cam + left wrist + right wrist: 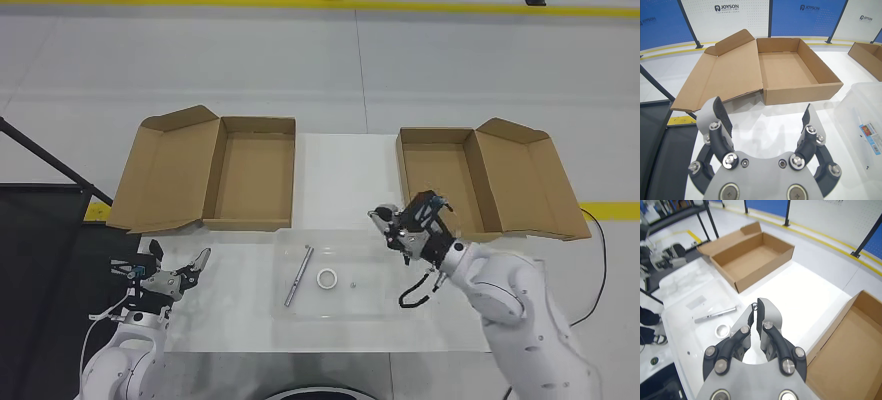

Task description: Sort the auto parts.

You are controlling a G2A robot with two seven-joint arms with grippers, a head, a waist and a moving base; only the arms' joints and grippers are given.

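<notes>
Your right gripper clamps a small metal part, probably for the box at its 1 o'clock; left gripper waits spread, 9 o'clock of the tray.

Matt cardboard boxes, clear glossy plastic tray, shiny metal rod, rough black pads

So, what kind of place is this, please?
Probably a robot test or demo hall, not a working garage: yellow floor lines, blue and white perforated partition panels, and a white table with two open cardboard boxes and a clear plastic bin.
</notes>
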